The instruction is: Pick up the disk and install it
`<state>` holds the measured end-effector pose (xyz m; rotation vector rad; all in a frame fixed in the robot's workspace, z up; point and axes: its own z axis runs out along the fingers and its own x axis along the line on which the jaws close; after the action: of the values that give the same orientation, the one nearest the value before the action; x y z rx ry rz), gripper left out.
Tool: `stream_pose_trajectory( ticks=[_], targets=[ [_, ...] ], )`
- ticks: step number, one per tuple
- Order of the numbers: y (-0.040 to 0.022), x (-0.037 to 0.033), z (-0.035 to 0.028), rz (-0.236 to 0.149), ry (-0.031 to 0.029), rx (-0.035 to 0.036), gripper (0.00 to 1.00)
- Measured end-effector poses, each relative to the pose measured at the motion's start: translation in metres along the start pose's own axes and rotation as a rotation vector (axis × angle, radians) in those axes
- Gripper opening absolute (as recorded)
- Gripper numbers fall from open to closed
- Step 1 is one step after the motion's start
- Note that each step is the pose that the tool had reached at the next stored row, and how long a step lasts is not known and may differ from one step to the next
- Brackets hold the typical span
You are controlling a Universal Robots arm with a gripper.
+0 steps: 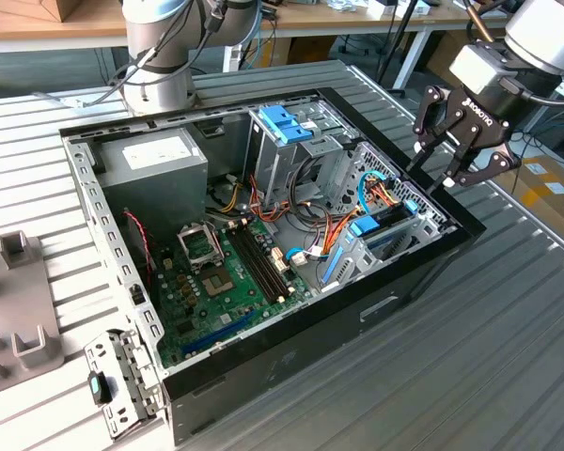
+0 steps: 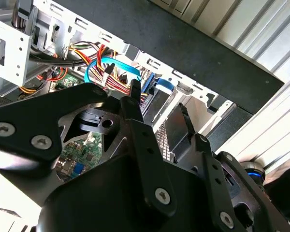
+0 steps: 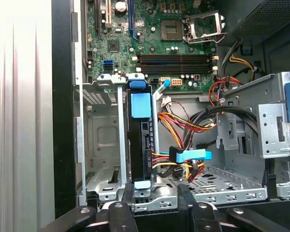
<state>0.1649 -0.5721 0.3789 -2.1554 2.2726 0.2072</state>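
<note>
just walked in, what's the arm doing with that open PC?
The end effector hangs open and empty above the far right corner of the open computer case. The disk, in its blue carrier, stands on edge in the metal drive bay beside the motherboard. Nothing is gripped.

One computer case [image 1: 423,272] is lying open on one slatted metal surface [image 1: 508,357]. Inside it, one green motherboard [image 1: 216,282] is showing, carrying one empty processor socket [image 1: 199,246] and four long memory slots [image 1: 261,263]. One grey power supply box [image 1: 155,160] is sitting in a corner of the case. One disk [image 3: 140,140] in its blue carrier is standing in the drive bay. One upright metal cage [image 1: 291,150] is bearing one blue handle [image 1: 284,122]. One robot arm is reaching over the case, and one end effector [image 1: 439,160] is hanging from it. One grey tray with raised holders is resting at the exterior view's left.
</note>
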Motion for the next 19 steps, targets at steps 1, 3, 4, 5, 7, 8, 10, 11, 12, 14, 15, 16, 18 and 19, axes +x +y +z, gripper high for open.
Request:
stream_pose_trajectory(
  ticks=[1, 3, 4, 5, 7, 8, 10, 11, 12, 14, 15, 16, 18, 19],
  targets=[
    [0.0, 0.0, 0.0, 0.0, 0.0, 0.0, 0.48],
    [0.001, 0.0, 0.0001, 0.0, 0.0, 0.0001, 0.48],
    [0.0029, 0.0001, 0.0002, 0.0, 0.0001, 0.0001, 0.48],
    [0.0046, 0.0002, 0.0004, 0.0, 0.0, 0.0001, 0.48],
    [0.0074, 0.0004, 0.0007, 0.0, 0.0, 0.0001, 0.48],
    [0.0088, 0.0005, 0.0008, 0.0, 0.0001, 0.0001, 0.48],
    [0.0119, 0.0006, 0.001, 0.0, 0.0001, 0.0001, 0.48],
    [0.0135, 0.0007, 0.0012, 0.0, 0.0001, 0.0001, 0.48],
    [0.0146, 0.0007, 0.0013, 0.0, 0.0, 0.0001, 0.48],
    [0.0161, 0.0006, 0.0015, 0.0, 0.0, 0.0001, 0.48],
    [0.0178, 0.0006, 0.0017, 0.0, -0.0001, 0.0001, 0.48],
    [0.0192, 0.0006, 0.0017, 0.0, 0.0001, 0.0001, 0.48],
    [0.0205, 0.0007, 0.0019, 0.0, 0.0001, 0.0, 0.48],
    [0.0215, 0.0007, 0.002, 0.0, 0.0, 0.0, 0.48]
  ],
)
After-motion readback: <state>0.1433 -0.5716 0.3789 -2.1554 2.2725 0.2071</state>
